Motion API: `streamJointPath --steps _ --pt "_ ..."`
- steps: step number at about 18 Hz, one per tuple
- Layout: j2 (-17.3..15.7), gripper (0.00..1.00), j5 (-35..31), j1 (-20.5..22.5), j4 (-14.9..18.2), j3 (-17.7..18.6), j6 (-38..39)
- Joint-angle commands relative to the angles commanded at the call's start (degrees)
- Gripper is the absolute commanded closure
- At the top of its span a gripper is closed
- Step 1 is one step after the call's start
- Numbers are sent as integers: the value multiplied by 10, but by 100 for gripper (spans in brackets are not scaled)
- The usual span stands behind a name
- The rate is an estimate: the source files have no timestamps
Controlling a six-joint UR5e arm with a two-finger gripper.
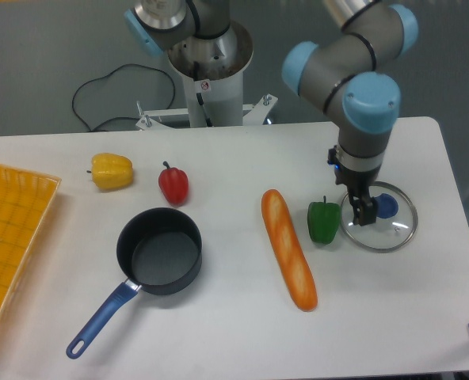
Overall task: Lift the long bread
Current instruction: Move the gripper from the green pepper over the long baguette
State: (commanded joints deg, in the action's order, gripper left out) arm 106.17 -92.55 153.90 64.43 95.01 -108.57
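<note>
On the white table (pixel 219 317), a black pan with a blue handle (pixel 159 252) sits left. The long orange-golden toy bread (pixel 288 248) lies at its three o'clock, untouched. Farther right, the dark two-finger gripper (pixel 364 212) hangs over a round glass lid (pixel 387 229); its jaws are open.

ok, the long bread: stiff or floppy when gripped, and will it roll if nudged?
The long bread looks like a moulded toy with a glossy skin, so probably stiff and somewhat slippery. Its rounded body lies flat on the table, so a sideways nudge may roll it. Gripped off-centre, its length would likely make it tilt.
</note>
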Motion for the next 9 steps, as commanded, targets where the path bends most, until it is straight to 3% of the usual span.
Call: streamJointPath --steps 9 --pt "2 0 -1 -6 4 3 74"
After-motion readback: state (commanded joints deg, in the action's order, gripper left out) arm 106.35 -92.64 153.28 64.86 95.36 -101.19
